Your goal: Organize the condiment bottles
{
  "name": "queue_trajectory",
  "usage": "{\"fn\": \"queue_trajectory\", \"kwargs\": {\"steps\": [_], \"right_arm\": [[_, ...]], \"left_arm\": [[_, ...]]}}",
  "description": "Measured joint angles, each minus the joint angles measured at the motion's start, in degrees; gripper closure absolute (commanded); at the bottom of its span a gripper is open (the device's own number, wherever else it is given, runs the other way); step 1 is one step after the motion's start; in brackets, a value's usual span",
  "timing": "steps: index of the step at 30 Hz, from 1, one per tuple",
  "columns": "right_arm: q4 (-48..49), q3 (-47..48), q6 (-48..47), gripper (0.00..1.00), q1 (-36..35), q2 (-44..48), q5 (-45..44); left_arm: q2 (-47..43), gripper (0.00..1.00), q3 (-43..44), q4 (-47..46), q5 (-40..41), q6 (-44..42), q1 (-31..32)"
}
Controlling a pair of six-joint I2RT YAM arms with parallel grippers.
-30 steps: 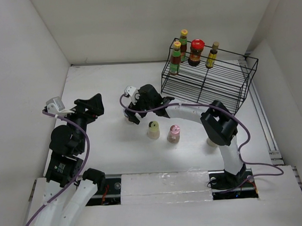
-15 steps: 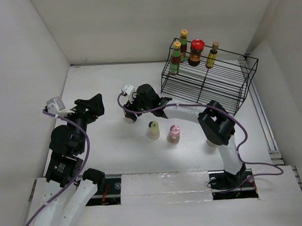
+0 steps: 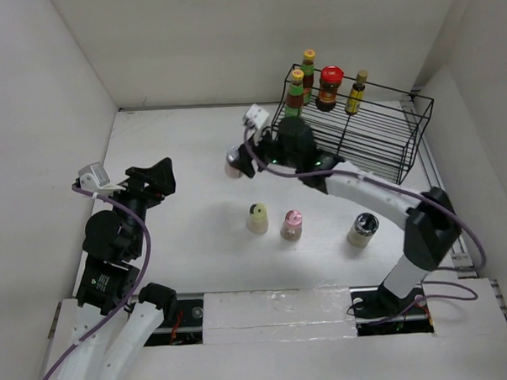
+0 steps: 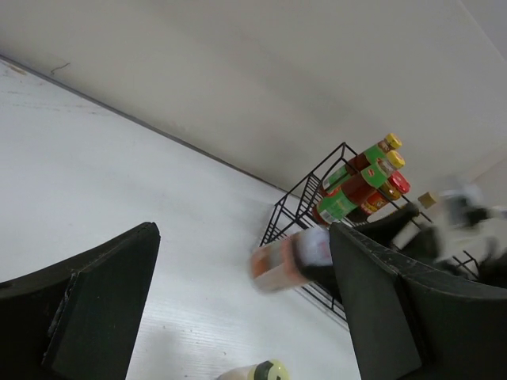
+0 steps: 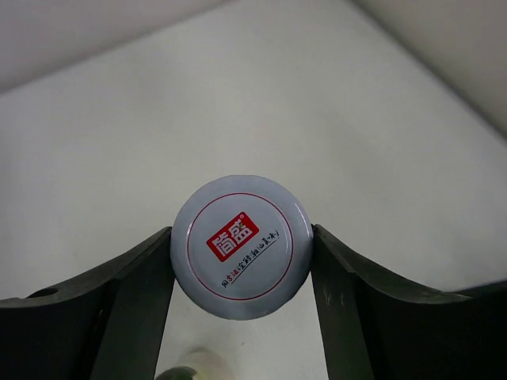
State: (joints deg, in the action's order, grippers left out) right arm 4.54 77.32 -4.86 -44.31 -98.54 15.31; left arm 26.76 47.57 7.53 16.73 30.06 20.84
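White-lidded jar (image 5: 242, 247), a red logo on its top, is pinched at its sides by the right claw (image 3: 240, 163) and held above the table (image 3: 175, 134), just at 9 o'clock of the black wire rack (image 3: 378, 147). Along the rack's 12 o'clock edge stand two yellow-capped bottles (image 3: 297, 94), a red-lidded jar (image 3: 330, 86) and a slim bottle (image 3: 357, 92). Toward 6 o'clock a cream shaker (image 3: 257, 218), a pink-capped shaker (image 3: 292, 226) and a dark-topped jar (image 3: 362, 229) stand in a row. At 9 o'clock, the left claw (image 3: 158, 176) is spread with nothing between its fingers.
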Motion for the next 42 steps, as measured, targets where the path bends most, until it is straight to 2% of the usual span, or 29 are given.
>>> {"fn": "queue_trajectory", "kwargs": {"steps": [6, 10, 20, 32, 34, 37, 42], "right_arm": [[4.79, -3.06, 2.27, 0.52, 12.02, 16.22, 0.24], [4.76, -4.5, 3.28, 0.53, 20.55, 19.89, -0.02], [-1.88, -3.19, 4.55, 0.55, 32.57, 13.62, 1.27], [-5.53, 4.81, 4.02, 0.55, 33.7, 1.38, 1.2], [-5.88, 4.83, 3.8, 0.44, 33.57, 0.74, 0.87], [-6.32, 5.16, 3.15, 0.22, 33.07, 0.52, -0.68], [-5.99, 6.78, 2.27, 0.09, 32.26, 0.61, -2.1]], "left_arm": [[0.0, 0.16, 0.0, 0.0, -0.22, 0.0, 0.0], [0.0, 0.16, 0.0, -0.02, -0.28, 0.0, 0.0], [0.0, 0.16, 0.0, -0.02, -0.31, 0.0, 0.0], [0.02, 0.16, 0.0, -0.02, -0.28, 0.0, 0.0], [0.02, 0.16, 0.0, -0.02, -0.28, 0.0, 0.0], [0.02, 0.16, 0.0, 0.0, -0.26, 0.0, 0.0], [0.02, 0.16, 0.0, -0.02, -0.28, 0.0, 0.0]]}}
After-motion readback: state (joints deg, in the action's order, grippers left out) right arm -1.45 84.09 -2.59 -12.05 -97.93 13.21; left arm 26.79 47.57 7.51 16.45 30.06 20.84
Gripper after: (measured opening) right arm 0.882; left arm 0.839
